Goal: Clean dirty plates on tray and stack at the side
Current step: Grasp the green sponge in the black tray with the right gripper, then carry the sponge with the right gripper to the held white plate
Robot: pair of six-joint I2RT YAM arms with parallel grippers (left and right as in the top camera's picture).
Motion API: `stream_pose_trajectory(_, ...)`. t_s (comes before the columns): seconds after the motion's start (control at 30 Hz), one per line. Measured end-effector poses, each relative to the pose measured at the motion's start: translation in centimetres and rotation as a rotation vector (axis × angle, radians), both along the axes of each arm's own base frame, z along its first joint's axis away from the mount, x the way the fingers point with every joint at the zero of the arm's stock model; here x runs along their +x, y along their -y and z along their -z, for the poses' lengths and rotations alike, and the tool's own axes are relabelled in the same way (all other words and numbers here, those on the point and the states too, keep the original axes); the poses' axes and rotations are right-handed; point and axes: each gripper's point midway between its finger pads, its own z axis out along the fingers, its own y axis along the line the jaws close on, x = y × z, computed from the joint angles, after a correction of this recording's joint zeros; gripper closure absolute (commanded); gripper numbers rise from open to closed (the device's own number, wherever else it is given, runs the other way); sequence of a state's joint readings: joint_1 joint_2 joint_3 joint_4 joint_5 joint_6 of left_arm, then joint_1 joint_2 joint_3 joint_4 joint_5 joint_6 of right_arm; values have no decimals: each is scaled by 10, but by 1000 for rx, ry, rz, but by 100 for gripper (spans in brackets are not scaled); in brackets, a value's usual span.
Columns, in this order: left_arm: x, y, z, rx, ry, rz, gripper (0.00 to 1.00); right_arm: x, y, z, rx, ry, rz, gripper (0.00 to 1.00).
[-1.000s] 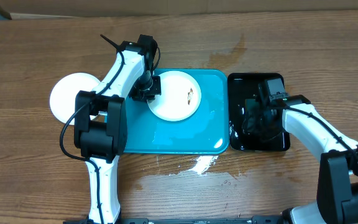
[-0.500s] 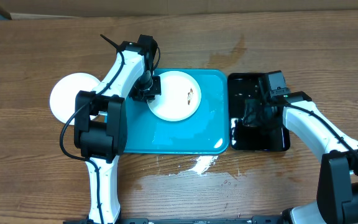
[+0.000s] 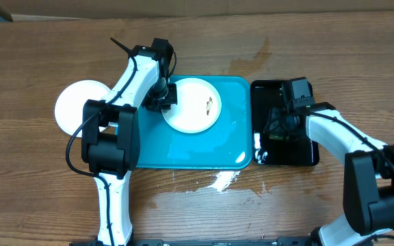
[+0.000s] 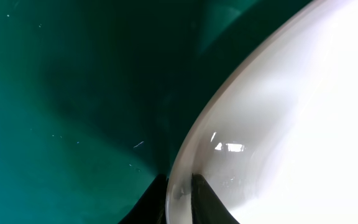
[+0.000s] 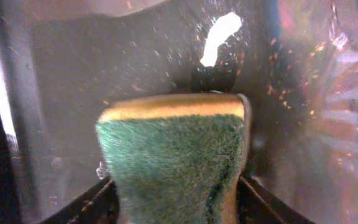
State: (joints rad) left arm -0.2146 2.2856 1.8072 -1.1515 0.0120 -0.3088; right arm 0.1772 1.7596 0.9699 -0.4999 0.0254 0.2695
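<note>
Though two plates show, one tray holds one.

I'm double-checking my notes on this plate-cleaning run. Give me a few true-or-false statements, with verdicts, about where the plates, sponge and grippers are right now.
1. The left gripper is clamped on the rim of the smeared plate, which lies on the blue tray. True.
2. The right gripper is empty. False: a green sponge sits between its fingers.
3. A second plate lies on the wooden table, left of the blue tray. True.
4. The sponge is pressed against the smeared plate. False: it is over the black tray, to the right of the blue tray.
</note>
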Motion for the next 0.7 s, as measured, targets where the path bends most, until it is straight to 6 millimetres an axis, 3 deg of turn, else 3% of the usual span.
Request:
stream_pose_trajectory(0.03, 0, 0, 0, 1, 1, 0, 85, -2, 1, 4, -3, -11, 4, 55)
stream_pose_trajectory(0.13, 0, 0, 0, 2, 1, 0, 85, -1, 2, 4, -5, -9, 15, 86)
stream_pose_trajectory(0.23, 0, 0, 0, 2, 2, 1, 87, -6, 2, 6, -8, -29, 16, 96)
stream_pose_trajectory(0.33, 1, 0, 0, 1, 4, 9, 96, -15, 4, 0, -16, -82, 19, 96)
stream_pose_trajectory(0.43, 2, 0, -3, -4, 13, 22, 96, -14, 3, -27, -14, -81, 19, 96)
stream_pose_trajectory(0.53, 4, 0, -3, -5, 22, 26, 96, -2, 1, -71, 4, 18, 18, 96)
stream_pose_trajectory(0.6, 8, 1, -6, -7, 41, 27, 96, -3, 1, -82, 8, 33, 18, 96)
stream_pose_trajectory(0.7, 12, -1, -11, 6, 68, 32, 96, -10, 3, -80, 2, 6, 18, 96)
